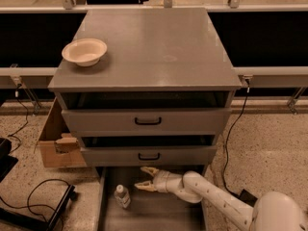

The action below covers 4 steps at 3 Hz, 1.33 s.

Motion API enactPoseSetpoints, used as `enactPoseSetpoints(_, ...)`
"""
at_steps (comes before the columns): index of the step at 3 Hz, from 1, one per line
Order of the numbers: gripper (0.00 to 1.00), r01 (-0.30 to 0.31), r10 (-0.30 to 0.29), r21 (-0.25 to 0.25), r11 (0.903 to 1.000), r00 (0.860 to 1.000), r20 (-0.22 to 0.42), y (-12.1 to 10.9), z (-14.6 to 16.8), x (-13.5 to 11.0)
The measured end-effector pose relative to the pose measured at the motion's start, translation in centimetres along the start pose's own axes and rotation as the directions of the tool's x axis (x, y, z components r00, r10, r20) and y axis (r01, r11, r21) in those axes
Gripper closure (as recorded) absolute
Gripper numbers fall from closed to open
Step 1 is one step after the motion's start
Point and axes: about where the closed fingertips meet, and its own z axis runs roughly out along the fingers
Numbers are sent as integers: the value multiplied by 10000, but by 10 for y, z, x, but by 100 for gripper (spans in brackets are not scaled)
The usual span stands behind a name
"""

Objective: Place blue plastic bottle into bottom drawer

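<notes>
One gripper (143,178) over bottom drawer (149,213), speckled floor (272,148) (box (54,148))

The bottom drawer (155,214) is pulled out from beneath the two upper drawers. A wide, shallow grey tray with a flat floor and low side walls is presented. The blue plastic bottle (122,196) is located on the drawer floor, near the side wall at the left of the camera view. A clear body, white screw cap and pale label are shown; it appears upright. The gripper (145,178) is positioned just beside the bottle, fingers spread, not touching it.
</notes>
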Motion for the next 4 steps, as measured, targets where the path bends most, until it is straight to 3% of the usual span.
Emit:
enactPoseSetpoints(1, 64, 24, -25, -112, 9999, 9999, -98, 5, 0, 1)
enactPoseSetpoints(2, 88, 29, -57, -436, 9990, 9980, -633, 23, -18, 13)
enactPoseSetpoints(3, 100, -301, 140, -957, 9950, 9863, -1647, 59, -55, 31)
enactPoseSetpoints(4, 100, -616, 281, -1134, 9916, 9607, -2763, 82, -96, 42)
